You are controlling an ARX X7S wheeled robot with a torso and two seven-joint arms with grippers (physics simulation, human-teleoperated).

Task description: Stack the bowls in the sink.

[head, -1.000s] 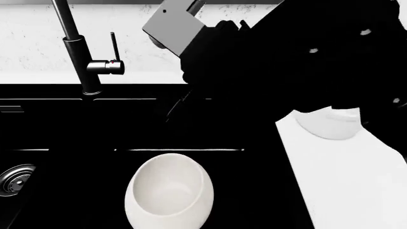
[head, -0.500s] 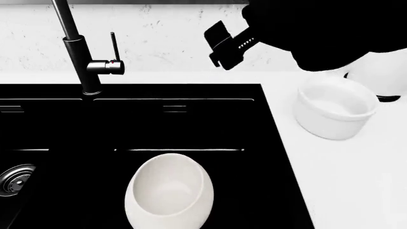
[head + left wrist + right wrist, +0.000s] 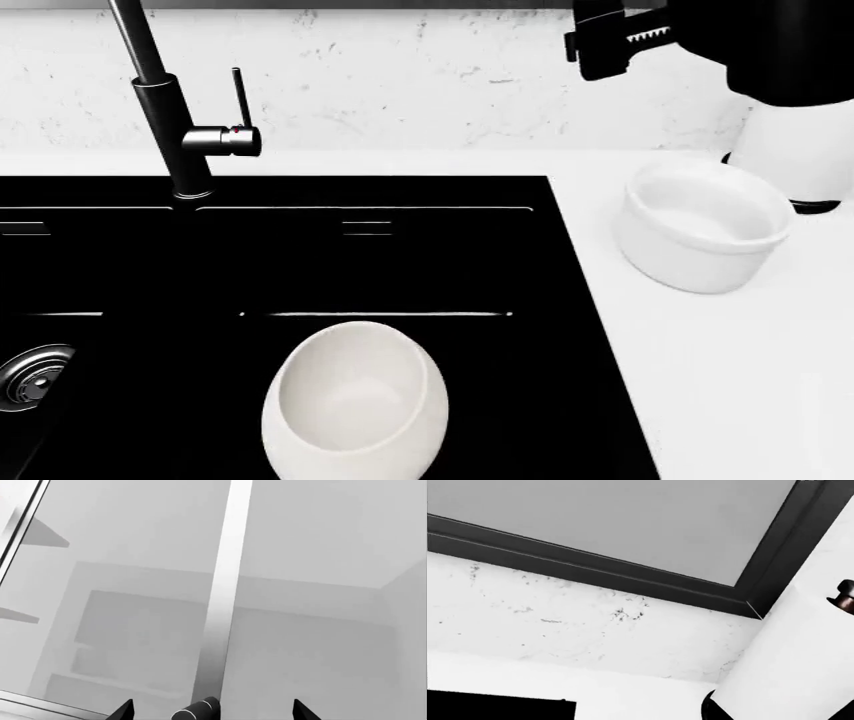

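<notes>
The large egg-like off-white bowl lies in the black sink, in the near basin. The smaller straight-sided bowl stands upright on the white counter to the right of the sink. My right gripper hangs high over the back of the counter, up and left of the small bowl. Its toothed pad is exposed and it holds nothing. Its fingertips show at the bottom edge of the right wrist view. My left gripper is out of the head view. Its fingertips stand wide apart, facing grey cabinet fronts.
The tall black faucet rises at the sink's back left. A steel drain sits at the left edge. A tall white cylinder with a black base stands right behind the small bowl; it also shows in the right wrist view.
My right arm has swung up and to the right, uncovering the small bowl and the counter. Neither bowl has moved.
</notes>
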